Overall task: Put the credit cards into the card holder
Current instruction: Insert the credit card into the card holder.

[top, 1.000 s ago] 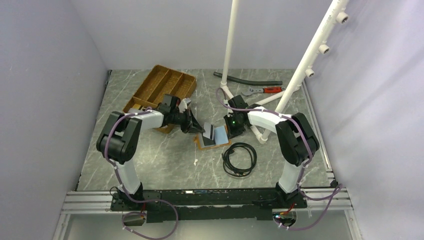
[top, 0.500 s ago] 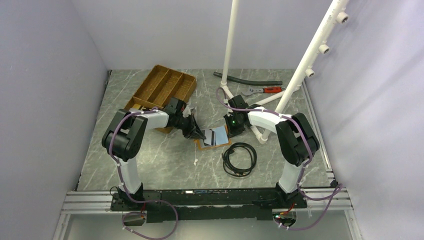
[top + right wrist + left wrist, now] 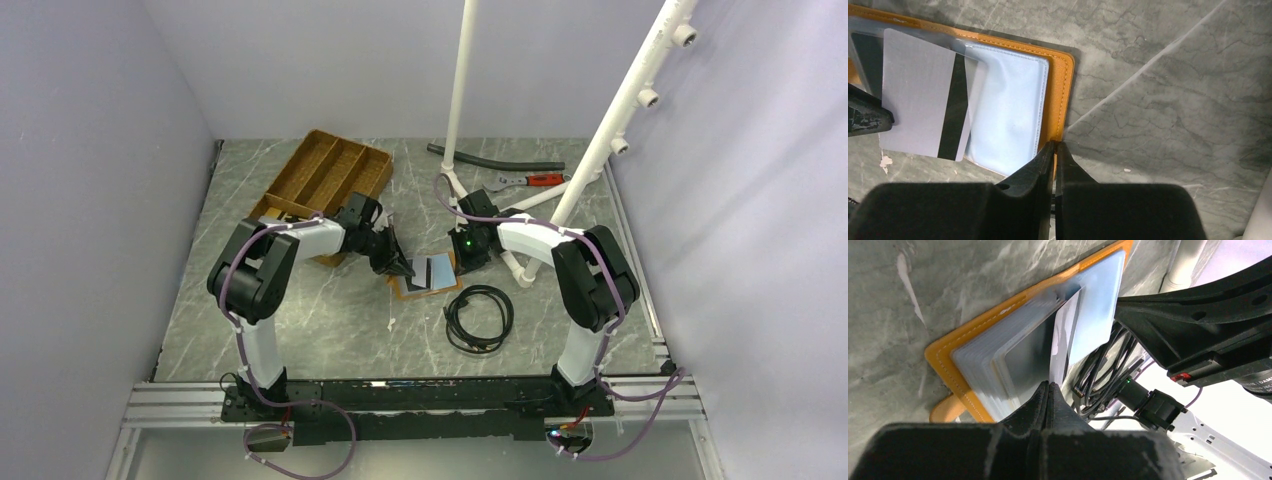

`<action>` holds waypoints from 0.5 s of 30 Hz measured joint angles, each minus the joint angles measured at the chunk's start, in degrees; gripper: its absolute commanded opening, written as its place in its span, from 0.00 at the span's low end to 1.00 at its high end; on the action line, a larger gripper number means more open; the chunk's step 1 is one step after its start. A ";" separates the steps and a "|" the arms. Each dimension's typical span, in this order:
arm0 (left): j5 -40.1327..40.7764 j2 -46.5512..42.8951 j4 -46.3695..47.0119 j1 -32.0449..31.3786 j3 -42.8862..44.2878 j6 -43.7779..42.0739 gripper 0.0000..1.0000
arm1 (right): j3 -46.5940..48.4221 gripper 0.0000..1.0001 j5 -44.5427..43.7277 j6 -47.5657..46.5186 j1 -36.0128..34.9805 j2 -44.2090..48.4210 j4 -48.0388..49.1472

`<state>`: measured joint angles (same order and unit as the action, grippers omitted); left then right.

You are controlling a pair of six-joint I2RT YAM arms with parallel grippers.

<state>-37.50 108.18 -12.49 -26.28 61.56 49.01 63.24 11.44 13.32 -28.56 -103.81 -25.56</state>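
The orange card holder (image 3: 414,290) lies open on the table, its pale blue-grey pockets (image 3: 1008,110) facing up. A whitish-grey credit card (image 3: 915,95) with a black stripe lies across the pockets, one end reaching into a sleeve. My left gripper (image 3: 1048,385) is shut on that card's outer edge (image 3: 1066,325), seen edge-on in the left wrist view. My right gripper (image 3: 1054,146) is shut on the card holder's orange rim (image 3: 1060,95) at its right side. A dark card (image 3: 865,55) shows under a clear pocket. In the top view both grippers flank the holder, left gripper (image 3: 404,267) and right gripper (image 3: 463,264).
A brown wooden compartment tray (image 3: 325,175) stands behind the left arm. A coiled black cable (image 3: 480,318) lies just in front of the holder. White pipe frame (image 3: 610,130), a grey hose (image 3: 495,160) and a red-handled tool (image 3: 535,180) occupy the back right.
My left gripper has moved down with the card, lowering it over the holder's pockets. My right gripper's jaws have closed onto the holder's orange rim.
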 measured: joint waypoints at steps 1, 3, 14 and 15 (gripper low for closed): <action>0.31 0.00 0.04 -0.09 0.15 -0.17 0.00 | 0.00 0.05 0.17 0.00 0.02 0.00 0.15; 0.74 0.13 0.26 -0.17 0.22 -0.48 0.00 | -0.07 0.05 0.52 0.02 0.02 0.00 0.50; 1.38 0.52 0.90 -0.20 0.35 -1.90 0.00 | -0.42 0.03 2.19 0.17 0.02 -0.02 1.75; 1.40 0.52 1.46 -0.22 0.11 -1.40 0.00 | -0.57 0.02 2.62 0.22 0.02 -0.02 1.95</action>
<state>-36.10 108.71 -11.03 -26.50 61.67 47.62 62.67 14.06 13.54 -28.53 -103.83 -23.62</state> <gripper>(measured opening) 0.005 0.035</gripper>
